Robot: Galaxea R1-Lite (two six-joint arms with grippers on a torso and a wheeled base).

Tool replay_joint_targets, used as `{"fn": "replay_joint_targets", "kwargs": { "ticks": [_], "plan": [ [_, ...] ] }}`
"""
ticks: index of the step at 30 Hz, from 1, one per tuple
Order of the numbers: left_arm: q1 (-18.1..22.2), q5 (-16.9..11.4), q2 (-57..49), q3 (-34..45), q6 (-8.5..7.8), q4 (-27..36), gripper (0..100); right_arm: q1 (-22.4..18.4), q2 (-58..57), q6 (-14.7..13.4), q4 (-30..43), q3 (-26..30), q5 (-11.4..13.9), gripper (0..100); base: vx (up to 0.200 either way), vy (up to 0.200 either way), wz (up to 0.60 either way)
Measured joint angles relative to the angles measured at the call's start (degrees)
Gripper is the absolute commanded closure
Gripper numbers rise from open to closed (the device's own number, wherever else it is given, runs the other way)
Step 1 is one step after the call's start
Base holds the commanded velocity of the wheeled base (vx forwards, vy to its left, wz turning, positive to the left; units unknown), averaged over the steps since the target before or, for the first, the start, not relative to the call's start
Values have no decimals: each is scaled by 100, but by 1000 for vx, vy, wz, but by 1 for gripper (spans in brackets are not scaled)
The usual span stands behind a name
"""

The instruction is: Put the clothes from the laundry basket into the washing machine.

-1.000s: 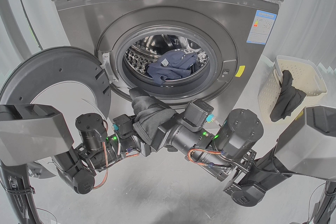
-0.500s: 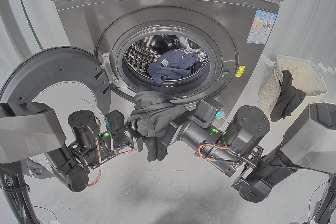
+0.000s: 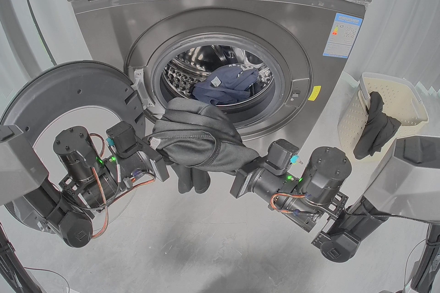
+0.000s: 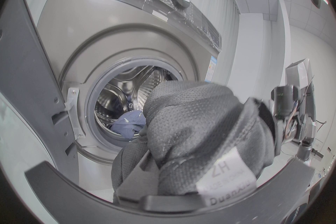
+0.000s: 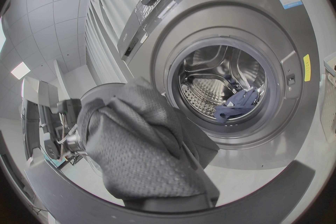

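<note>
A dark grey garment (image 3: pixel 197 138) hangs stretched between my two grippers, just in front of the lower rim of the washing machine's (image 3: pixel 215 10) open drum. My left gripper (image 3: pixel 159 153) is shut on its left end, where a white label shows (image 4: pixel 224 175). My right gripper (image 3: pixel 238 170) is shut on its right end, and the cloth (image 5: pixel 140 151) hides the fingers. A loose part dangles below. A navy garment (image 3: pixel 224 85) lies inside the drum. The laundry basket (image 3: pixel 408 97) stands at the right with a black garment (image 3: pixel 376 127) draped over its rim.
The round machine door (image 3: pixel 68 92) stands swung open to the left, close behind my left arm. Grey floor (image 3: pixel 206 234) lies open below the arms. Curtains hang on both sides of the machine.
The two grippers have drawn apart, the left one going left and up, spreading the bunched grey garment wide and lifting it toward the drum opening.
</note>
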State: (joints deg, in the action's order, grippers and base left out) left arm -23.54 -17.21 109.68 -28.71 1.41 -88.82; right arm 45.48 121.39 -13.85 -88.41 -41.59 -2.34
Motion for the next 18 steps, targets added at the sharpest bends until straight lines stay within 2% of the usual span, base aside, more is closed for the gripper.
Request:
{"fn": "replay_joint_targets", "kwargs": {
  "ticks": [9,10,14,18],
  "plan": [
    [-99,2,-251,44,35,11,100,49,289,52,-16,1,13,100,0,0,0],
    [-105,2,-265,46,35,11,100,54,297,55,-20,26,16,0,0,0,0],
    [-99,72,-310,49,50,-30,100,85,294,66,39,243,16,0,0,0,0],
    [-110,140,-332,79,50,-27,100,151,127,140,30,684,101,0,0,0,0]
  ]
}}
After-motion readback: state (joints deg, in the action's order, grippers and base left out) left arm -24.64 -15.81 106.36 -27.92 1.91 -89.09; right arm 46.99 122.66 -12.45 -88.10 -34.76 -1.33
